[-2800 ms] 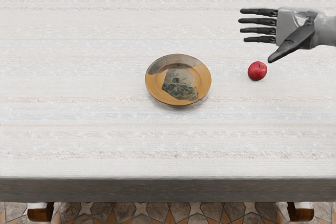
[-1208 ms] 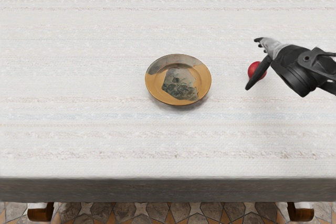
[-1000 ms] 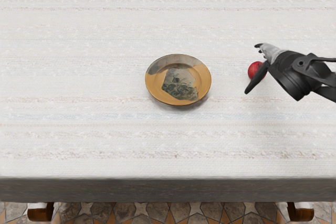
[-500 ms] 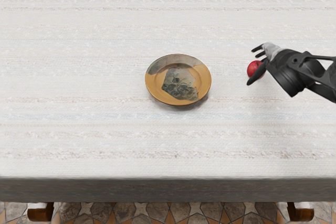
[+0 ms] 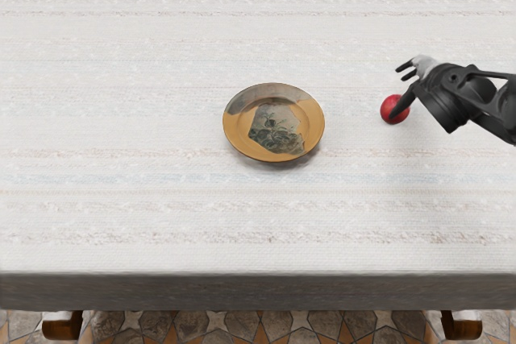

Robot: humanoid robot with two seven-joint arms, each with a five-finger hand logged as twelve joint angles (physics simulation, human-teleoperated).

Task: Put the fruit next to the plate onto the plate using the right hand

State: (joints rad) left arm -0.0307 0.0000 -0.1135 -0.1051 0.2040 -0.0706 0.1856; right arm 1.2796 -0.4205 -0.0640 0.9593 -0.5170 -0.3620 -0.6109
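Cloth of a pale, faintly striped weave covers the long table, which fills most of the head view. Near its middle lies the round, golden-brown metal plate, shiny, with a dark leafy pattern in its centre; nothing lies on it.

The small red round fruit sits on the cloth to the right of the plate, well apart from its rim and about level with the plate's centre.

The right arm comes in from the right edge, its thick dark wrist joint sitting just right of the fruit. The right hand is at the fruit's far right side. Two dark fingers point left, stretched out and slightly apart, on the far side of the fruit and not wrapped round it. The dark thumb slants down towards the near left and lies against the fruit's right side. The hand is thus spread, not closed on the fruit; whether the thumb truly presses on it cannot be told from this view.

Below the table's near edge show brown wooden feet on a patterned tiled floor.
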